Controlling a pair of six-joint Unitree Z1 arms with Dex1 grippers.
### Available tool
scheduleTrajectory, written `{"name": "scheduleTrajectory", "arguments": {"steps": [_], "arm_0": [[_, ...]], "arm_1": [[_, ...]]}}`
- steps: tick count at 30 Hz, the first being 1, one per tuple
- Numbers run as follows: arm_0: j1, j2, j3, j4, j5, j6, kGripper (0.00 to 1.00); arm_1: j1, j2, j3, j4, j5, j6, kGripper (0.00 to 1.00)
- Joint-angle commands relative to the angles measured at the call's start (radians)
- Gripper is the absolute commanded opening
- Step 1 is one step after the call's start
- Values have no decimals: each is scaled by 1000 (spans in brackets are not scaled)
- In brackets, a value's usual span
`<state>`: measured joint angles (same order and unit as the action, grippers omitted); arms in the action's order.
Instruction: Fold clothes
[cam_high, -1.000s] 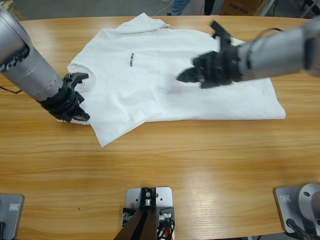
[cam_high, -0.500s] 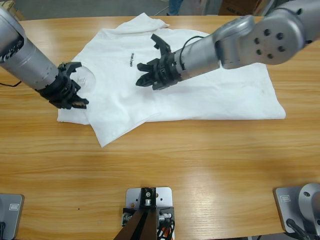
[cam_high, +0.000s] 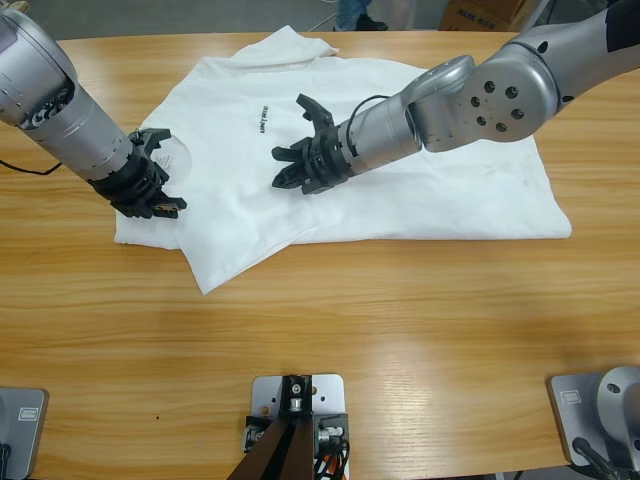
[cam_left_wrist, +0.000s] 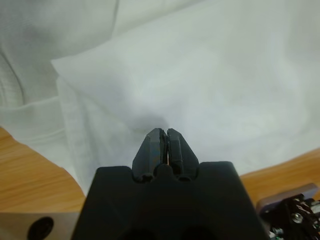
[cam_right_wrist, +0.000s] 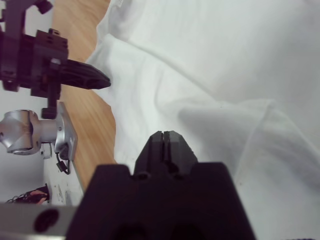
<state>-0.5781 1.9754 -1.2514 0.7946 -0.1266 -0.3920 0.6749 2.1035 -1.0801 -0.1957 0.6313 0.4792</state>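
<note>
Where the T-shirt (cam_high: 400, 200) lies: spread across the far half of the wooden worktop (cam_high: 400, 330), chest up, neck to the left and hem to the right, with some creases.
Chest print (cam_high: 262, 117): small dark lettering, uncovered, just left of the right arm's tip.
Left end effector (cam_high: 165, 200): comes in from the left edge and sits on the shirt's left margin by the neck opening. Its jaws are pressed together, with the tips down at the white cloth. I cannot tell if any fabric is caught between them.
Right end effector (cam_high: 290, 172): reaches in from the upper right to the middle of the shirt, low over the chest. Its jaws are also closed against each other, and I cannot make out a grip on the cloth.
Near edge of the shirt: one white corner (cam_high: 205, 280) juts toward the front of the worktop.
</note>
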Motion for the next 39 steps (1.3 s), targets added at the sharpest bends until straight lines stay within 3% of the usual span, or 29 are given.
{"name": "scheduleTrajectory", "arguments": {"steps": [1,6,12,19,29,39], "arm_0": [[-21,109,7,-11,54,33,0],[-31,120,12,-11,62,33,0],[-31,116,18,-8,64,33,0],[-32,119,20,-9,64,33,0],[-32,120,18,-9,64,36,0],[-36,118,14,-9,64,36,0]], "arm_1": [[9,78,-14,-5,5,-4,0],[7,82,-30,3,-32,-1,0],[-3,83,-64,84,-199,7,0],[-3,72,-71,146,-255,4,0],[15,-159,-57,151,-195,-70,0],[57,20,-50,148,-176,-65,0]]}}
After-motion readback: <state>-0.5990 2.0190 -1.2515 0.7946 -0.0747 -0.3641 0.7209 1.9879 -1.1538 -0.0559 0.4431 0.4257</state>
